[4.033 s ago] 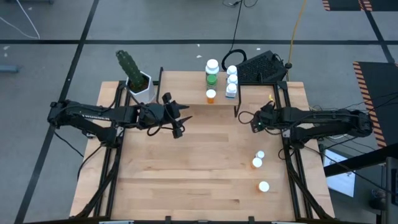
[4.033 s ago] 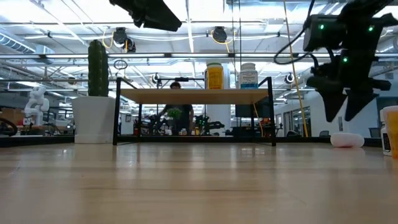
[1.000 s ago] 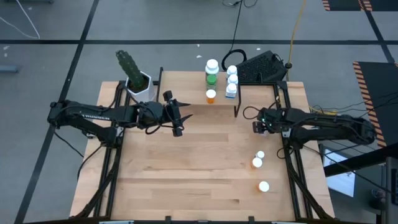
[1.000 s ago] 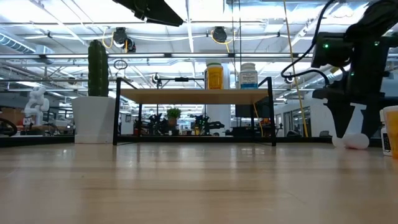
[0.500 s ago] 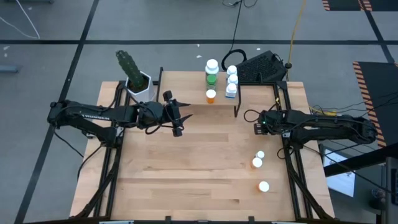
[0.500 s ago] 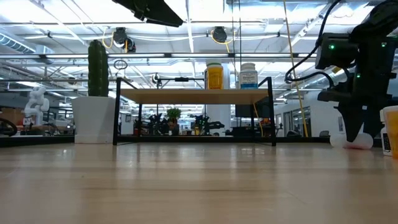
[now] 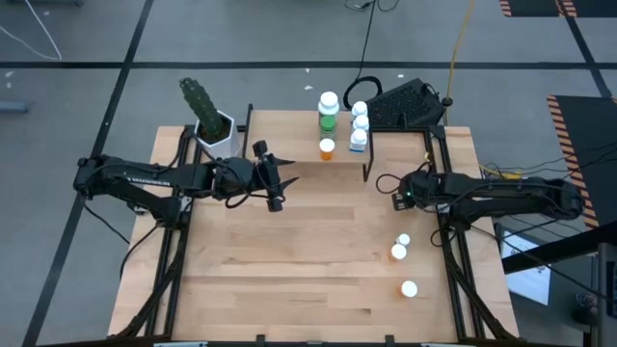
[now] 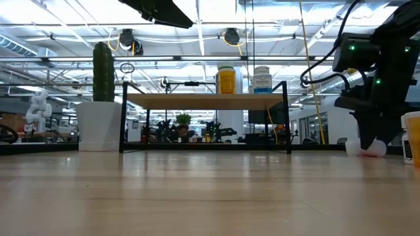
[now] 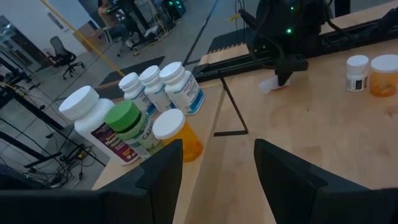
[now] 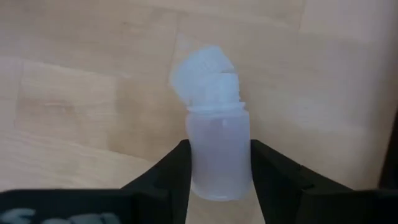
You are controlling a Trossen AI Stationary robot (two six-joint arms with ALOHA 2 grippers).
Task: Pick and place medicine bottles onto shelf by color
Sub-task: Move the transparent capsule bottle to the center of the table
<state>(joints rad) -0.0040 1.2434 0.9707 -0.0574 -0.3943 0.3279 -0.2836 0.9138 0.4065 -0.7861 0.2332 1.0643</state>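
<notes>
right gripper [image 10: 219, 168]: down at the table, jaws closed in on a pale bottle [image 10: 217, 155] lying on its side – a finger pressing each flank, so I'd call it gripped, though not lifted yet

bottle vs jaws: it sits right between the fingers, long axis running straight out ahead of them, white cap [image 10: 202, 68] at the far end and looking cocked open

where that is: on the table [image 7: 308, 260], just off the shelf's right-hand leg; in the low view the bottle [image 8: 372, 149] is touching the wood under the gripper [image 8: 369, 141]

left gripper [image 9: 216, 168]: hanging in the air, jaws about half open, nothing in them

nearer arm: the right one by a mile – the left is well apart from this bottle and only looks toward the shelf

shelf [image 7: 289, 123]: carries a big white bottle, a green one [image 7: 329, 112], an orange one [image 7: 327, 148] and three blue-white ones [image 7: 359, 123], grouped by colour

still loose: three more bottles [image 7: 401, 253] on the table, behind the right gripper toward the near edge

cactus pot [image 7: 218, 135]: beside the shelf's left end, not part of the job

next move, my guess: lift straight up first, then tip it upright on the way to the shelf; that loose cap could catch or pop off
</notes>
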